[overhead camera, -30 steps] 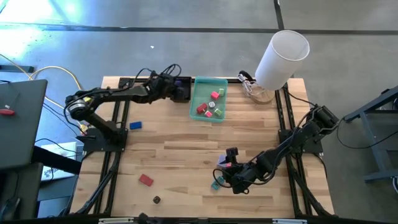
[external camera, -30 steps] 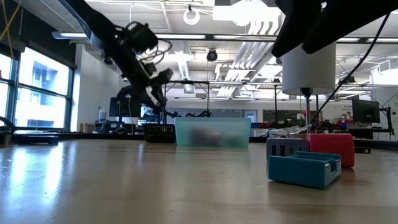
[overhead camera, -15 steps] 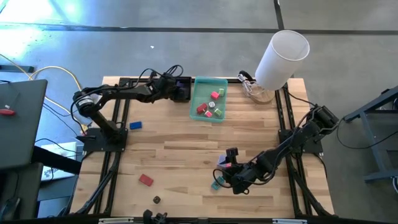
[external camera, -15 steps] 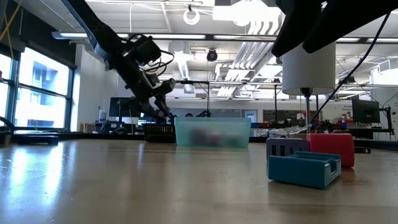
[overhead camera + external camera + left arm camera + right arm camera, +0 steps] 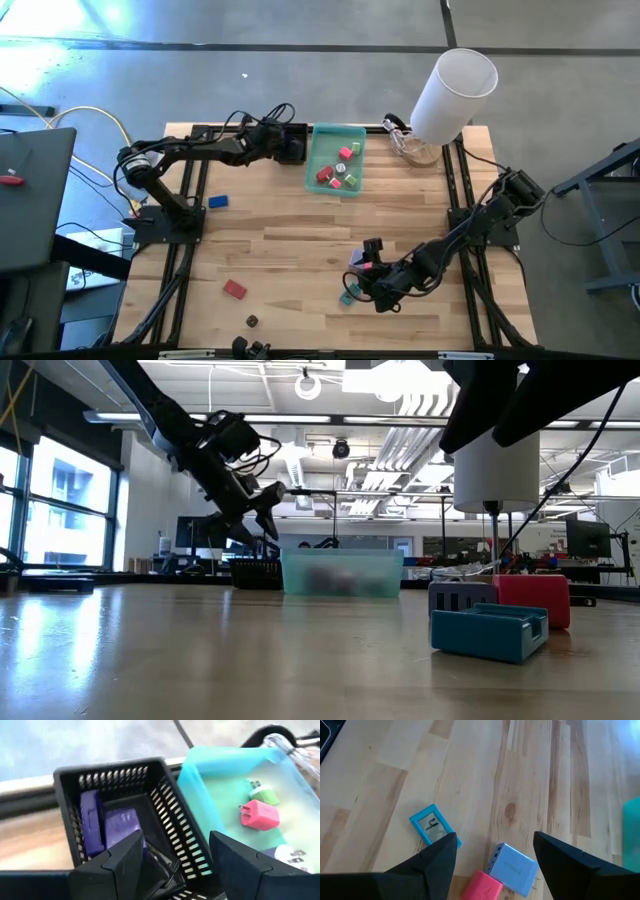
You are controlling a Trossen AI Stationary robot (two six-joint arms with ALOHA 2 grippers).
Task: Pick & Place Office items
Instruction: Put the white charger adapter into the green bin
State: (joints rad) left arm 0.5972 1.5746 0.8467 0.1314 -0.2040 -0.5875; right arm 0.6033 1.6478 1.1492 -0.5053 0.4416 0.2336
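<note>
While some office items sit loose on the counter [image 5: 300, 240], most lie in containers at its far edge. Purple block [image 5: 107, 827] lies inside small black tray [image 5: 125, 810]; left tool [image 5: 172, 860] hovers over that tray, fingers [image 5: 117, 862] spread wide, nothing between them. Just beside it, green tray [image 5: 335, 158] holds pink plug block [image 5: 260, 815], green plug block [image 5: 264, 795], a red piece [image 5: 324, 175] and a white-ish piece at the edge, hard to tell.

Near edge of counter: teal block [image 5: 434, 825], lilac-blue plug block [image 5: 512, 862] and pink-red block [image 5: 482, 887] are close together under right tool [image 5: 492, 865], whose fingers stand apart, holding nothing, above the pieces. Low view shows teal block [image 5: 490, 632] in front, red one [image 5: 533, 600] and grey-lilac one [image 5: 460, 597] behind.

Farther left: red block [image 5: 235, 289], small black piece [image 5: 252, 321], blue block [image 5: 218, 201] near the left arm base. Big white cylinder [image 5: 455, 92] stands at the far right corner. No readable writing or brand anywhere.
</note>
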